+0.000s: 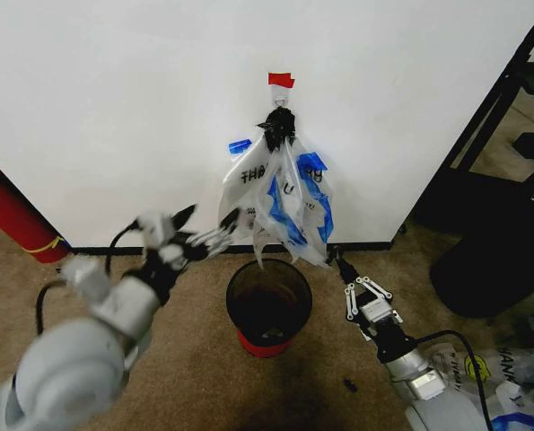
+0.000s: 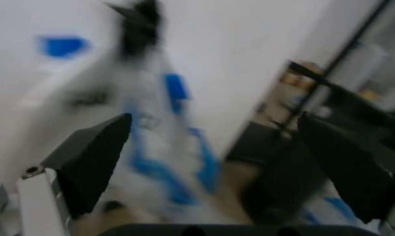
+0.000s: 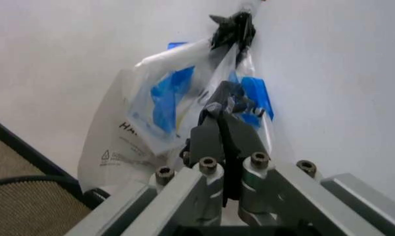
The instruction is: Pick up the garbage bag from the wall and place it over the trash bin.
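**Left gripper closing on the hanging bags, bin waiting below**

Nearest the camera, the left gripper [image 1: 214, 226] is raised at the end of its arm, its jaws spread wide (the left wrist view shows the two dark fingers [image 2: 93, 162] well apart, with the bags between them and farther off). Its tips sit just beside the lower left edge of the bag bundle. The right gripper [image 1: 337, 258] is held low toward the baseboard, its fingers pressed together on a thin piece of clear plastic, near the bundle's lower right corner.

Between the two arms stands the trash bin [image 1: 268, 307], on the carpet almost directly under the bags, with no liner over its rim.

Farthest back, the garbage bag [image 1: 283, 199] hangs against the wall [image 1: 114, 99] in a bunch of several alike, their handles gathered in a dark knot under a red tape patch [image 1: 281, 80].

The main risk, as I judge it, is that the wide jaws catch more than one layer of the thin film, since the bags overlap closely. A pull outward rather than upward could also tear the handles or leave them snagged at the hook, and a swinging bag might tip the light bin.
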Motion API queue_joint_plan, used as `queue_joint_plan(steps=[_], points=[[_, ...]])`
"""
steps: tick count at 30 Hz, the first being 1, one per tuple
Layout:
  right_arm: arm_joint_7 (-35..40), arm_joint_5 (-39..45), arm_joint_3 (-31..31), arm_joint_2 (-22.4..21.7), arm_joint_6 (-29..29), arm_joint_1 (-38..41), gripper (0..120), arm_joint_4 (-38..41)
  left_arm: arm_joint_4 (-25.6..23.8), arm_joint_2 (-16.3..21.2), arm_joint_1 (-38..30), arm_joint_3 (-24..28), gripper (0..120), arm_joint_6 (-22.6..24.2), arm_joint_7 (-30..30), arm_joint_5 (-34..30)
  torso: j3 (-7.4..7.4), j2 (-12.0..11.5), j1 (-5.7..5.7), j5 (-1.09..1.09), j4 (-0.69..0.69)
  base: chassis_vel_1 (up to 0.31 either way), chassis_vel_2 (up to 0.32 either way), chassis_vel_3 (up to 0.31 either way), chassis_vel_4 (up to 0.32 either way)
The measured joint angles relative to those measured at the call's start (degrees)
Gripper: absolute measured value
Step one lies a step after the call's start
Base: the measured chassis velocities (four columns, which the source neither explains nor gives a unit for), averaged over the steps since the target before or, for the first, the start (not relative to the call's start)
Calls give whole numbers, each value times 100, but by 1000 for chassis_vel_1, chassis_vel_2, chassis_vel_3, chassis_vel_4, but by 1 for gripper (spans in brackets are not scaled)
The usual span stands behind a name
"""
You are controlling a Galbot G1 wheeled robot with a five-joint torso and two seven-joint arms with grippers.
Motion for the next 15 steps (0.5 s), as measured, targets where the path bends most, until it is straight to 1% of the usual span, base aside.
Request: queue_joint_plan(steps=[1, 2, 3, 4, 5, 7, 9, 10, 11, 15], points=[[0, -37, 23, 14, 13, -14, 0, -23, 21, -151, -559, 396, 98, 63, -126, -300, 0, 0, 0, -2, 0, 0, 0, 0, 0], [1, -59, 47, 19, 25, -29, 0, -31, 115, -333, -1060, 732, 98, 130, -238, -540, -1, 0, 0, 1, -1, 0, 0, 0, 0], [1, -59, 47, 19, 25, -29, 0, -31, 115, -333, -1060, 732, 98, 130, -238, -540, -1, 0, 0, 1, -1, 0, 0, 0, 0], [2, -67, 71, 20, 34, -46, 0, -31, 240, -479, -1404, 969, 98, 186, -320, -691, -1, 0, 0, 4, -1, 0, 0, 0, 0], [3, -71, 95, 17, 39, -69, 0, -28, 395, -642, -1713, 1225, 98, 231, -398, -784, 0, 0, 0, 3, -2, 0, 0, 0, 0], [4, -72, 159, 8, 67, -135, 0, 19, 847, -930, -2151, 1711, 98, 311, -516, -755, -1, 0, 0, 3, -1, 0, 0, 0, 0], [8, -71, 219, 2, 111, -237, 0, 84, 1314, -1173, -2375, 2117, 98, 401, -621, -528, 0, 0, 0, 1, -1, 0, 0, 0, 0], [8, -71, 219, 2, 111, -237, 0, 84, 1314, -1173, -2375, 2117, 98, 401, -621, -528, 0, 0, 0, 1, -1, 0, 0, 0, 0], [8, -70, 233, 2, 128, -266, 0, 103, 1427, -1223, -2410, 2199, 98, 430, -651, -465, 0, 0, 0, 1, -1, 0, 0, 0, 0], [15, -69, 288, 4, 205, -397, 0, 199, 2000, -1442, -2540, 2603, 97, 584, -797, -18, -1, 0, 0, 2, 1, 0, 0, 0, 0]])
